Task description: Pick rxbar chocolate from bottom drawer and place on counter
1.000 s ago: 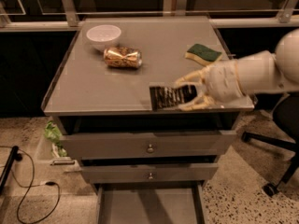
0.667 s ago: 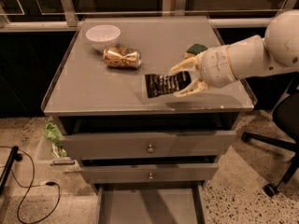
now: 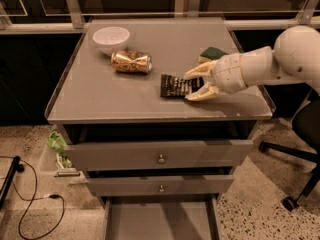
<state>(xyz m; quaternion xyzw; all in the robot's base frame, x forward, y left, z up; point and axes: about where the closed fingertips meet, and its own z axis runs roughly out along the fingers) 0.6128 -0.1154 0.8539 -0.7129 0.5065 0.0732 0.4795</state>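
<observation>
The robot's cream two-finger gripper (image 3: pixel 192 87) reached in from the right, low over the glossy grey square counter (image 3: pixel 100 96). It was clamped on the right end of the rxbar chocolate (image 3: pixel 176 85), a small flat black wrapper with pale text lines. One finger sat on the far long edge and one on the near one, probably so the bar could go down flat. The bar appeared to lie on the counter's right half, though contact underneath was hard to confirm.

That spot was open surface, just right of the dented gold drink can (image 3: pixel 131 61) and well apart from the white round bowl (image 3: pixel 111 36). It was near but clear of the green-yellow sponge (image 3: pixel 212 53), so a release would likely disturb nothing.

The grey bottom drawer (image 3: pixel 160 219) stood pulled out below with a bare floor, suggesting the placing step was almost complete.
</observation>
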